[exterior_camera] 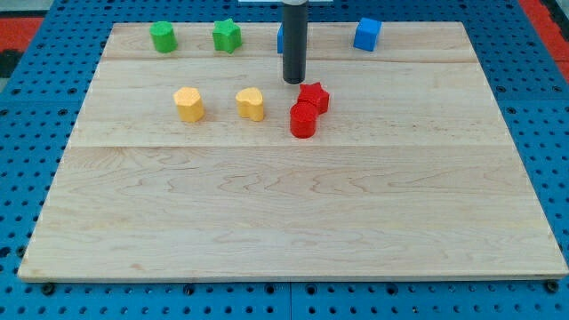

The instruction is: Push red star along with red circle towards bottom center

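Tip of the straight dark rod, my tip (294,82), sat on the pale wooden board (293,222) with nothing to clench or release, being a bare rod; appeared just clear of any block, though contact could not be ruled out.

Nearest the view's bottom among the blocks: small red circle block (303,121), with small red star block (313,97) touching it just behind and slightly to the view's right. Stood a little left of the board's centre line was not the case; both sat roughly central, in the upper half, well apart from the bottom edge. Lay off to the view's left at about the same depth: two yellow blocks, one (252,104) near the pair and one (189,104) further left, shapes unclear.

Was placed just above and to the left of the red star, on the far side of the pair. Judged as the approach step done, with the push itself barely begun. Called next for a steady stroke toward the view's bottom, shifted slightly rightward first, to keep star and circle stacked in line and avoid splitting them.

Furthest back: green round-looking block (163,36), green star-like block (227,36), blue block (367,34), and another blue block (281,37) mostly hidden behind the rod.
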Motion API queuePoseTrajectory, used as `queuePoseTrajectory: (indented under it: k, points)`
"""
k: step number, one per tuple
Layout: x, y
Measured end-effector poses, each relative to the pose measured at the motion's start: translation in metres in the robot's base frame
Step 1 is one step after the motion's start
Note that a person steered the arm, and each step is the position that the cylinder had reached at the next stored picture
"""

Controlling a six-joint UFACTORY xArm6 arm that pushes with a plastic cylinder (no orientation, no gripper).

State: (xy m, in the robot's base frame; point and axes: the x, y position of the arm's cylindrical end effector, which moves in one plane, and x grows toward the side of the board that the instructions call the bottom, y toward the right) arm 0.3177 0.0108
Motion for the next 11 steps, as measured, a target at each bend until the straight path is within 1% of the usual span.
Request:
queuePoseTrajectory:
  k: [1,2,3,4,5,6,7,8,9,10,11]
  points:
    - [0.019,-0.014]
    - [0.048,-0.034]
    - [0.058,-0.033]
    - [0.025,-0.048]
    - [0.023,0.013]
    - [0.07,0.02]
    - [0.073,0.008]
    - [0.042,0.038]
    - [0.025,0.094]
    - [0.085,0.09]
    - [0.081,0.041]
